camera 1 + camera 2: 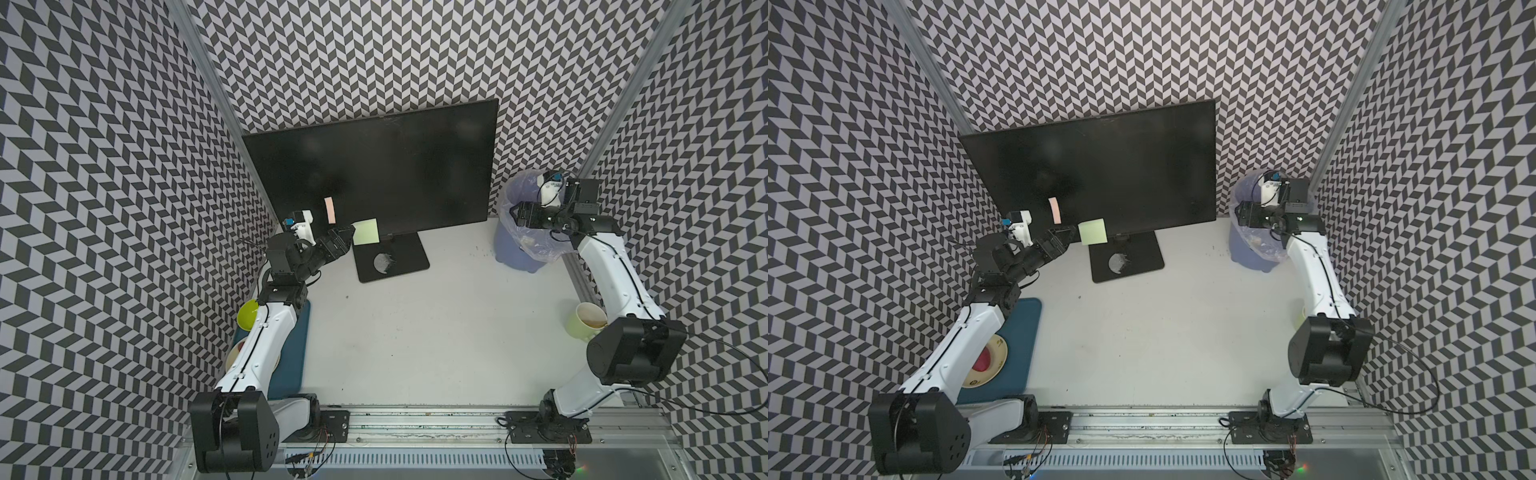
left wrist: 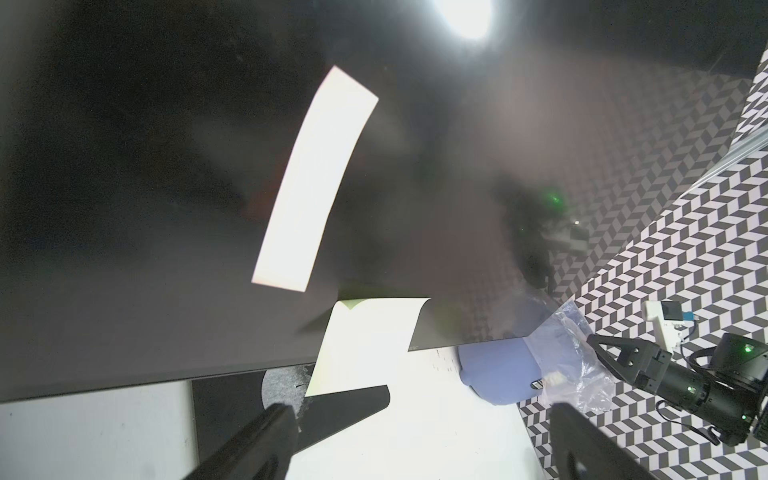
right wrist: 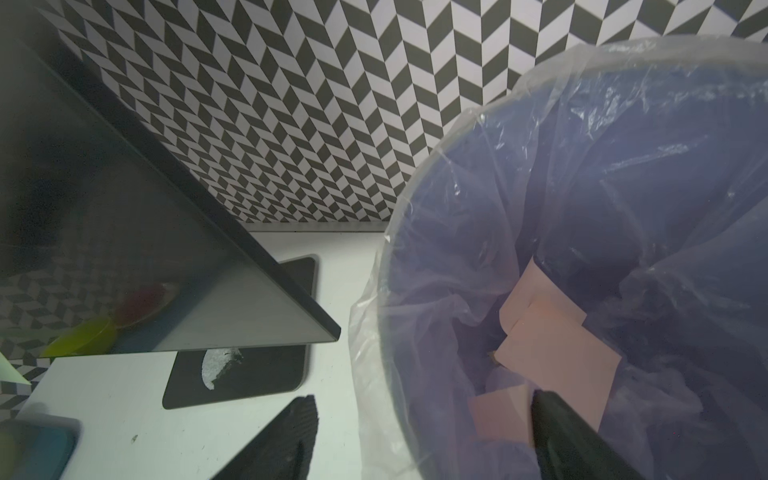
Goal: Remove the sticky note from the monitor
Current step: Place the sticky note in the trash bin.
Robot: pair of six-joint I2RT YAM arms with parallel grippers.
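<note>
You see black-and-white zigzag walls (image 1: pixel 374 50) round white table (image 1: pixel 436 332); silver rail (image 1: pixel 415 419) along table's front edge.

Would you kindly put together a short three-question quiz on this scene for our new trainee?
1. True or false: a pink sticky note is stuck on the screen of the monitor.
2. What lies inside the lined bin below the right end effector? A) pink notes B) a green bowl C) nothing at all
3. Fill in the blank: the left end effector, close to the green sticky note at the monitor's lower edge, has its jaws ____.

Key: 1 true; 2 A; 3 open.
</note>
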